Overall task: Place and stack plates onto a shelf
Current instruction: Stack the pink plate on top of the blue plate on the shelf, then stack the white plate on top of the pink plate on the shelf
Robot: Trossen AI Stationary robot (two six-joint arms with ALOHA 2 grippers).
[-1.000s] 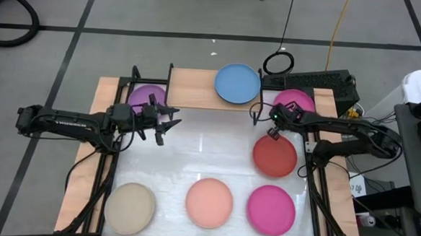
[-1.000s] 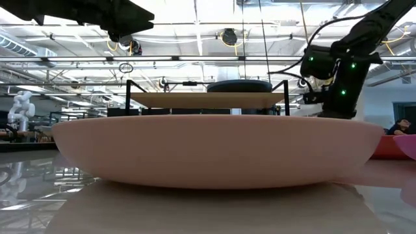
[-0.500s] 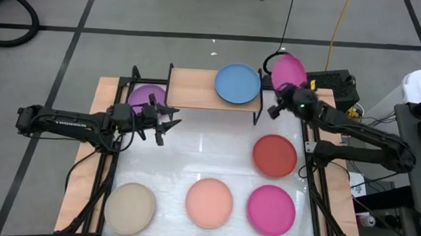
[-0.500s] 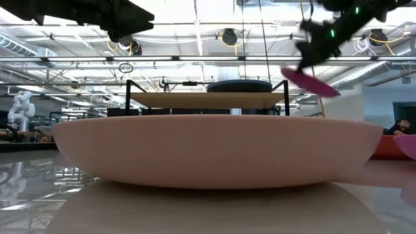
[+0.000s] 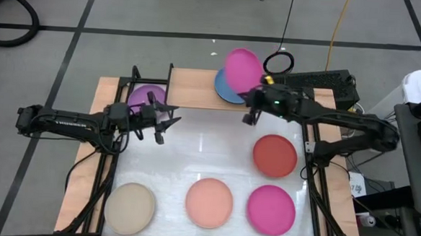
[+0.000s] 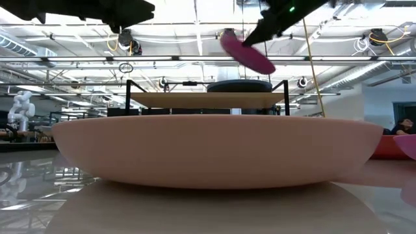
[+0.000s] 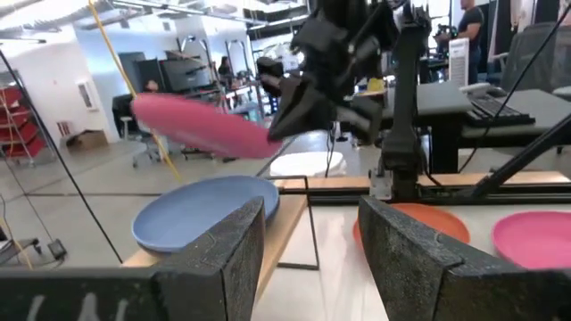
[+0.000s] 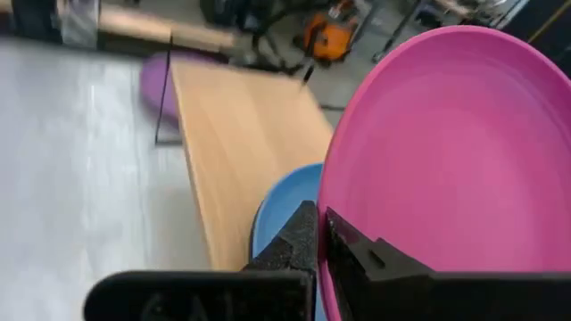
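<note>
From overhead I have the right gripper point(image 5: 253, 100) clamped on the rim of a magenta plate point(image 5: 243, 68), held in the air over the blue plate point(image 5: 225, 90) that lies on the shelf point(image 5: 190, 88). My right wrist camera shows the grip best: both fingers point(image 8: 308, 241) pinch the plate's edge, with the blue plate and the bare wood board underneath. The low view adds what the top view cannot: the magenta plate point(image 6: 247, 53) hangs tilted, clearly above the shelf top point(image 6: 207, 99) and not touching it.

The left gripper point(image 5: 160, 120) waits over the table near the shelf's left end, jaws spread open; its own camera shows the wide gap between the fingers point(image 7: 234, 259). That camera also looks across at the carried plate point(image 7: 201, 127) above the blue one point(image 7: 203, 207).

A purple plate point(image 5: 145, 97) sits below the board at the left end. On the white table point(image 5: 194, 157) lie a red plate point(image 5: 274, 155), a second magenta plate point(image 5: 270, 210), a salmon plate point(image 5: 209, 202) and a beige plate point(image 5: 129, 206), all apart. The salmon plate point(image 6: 214, 151) fills the low view. Beyond is an open workshop with ceiling lights and desks.
</note>
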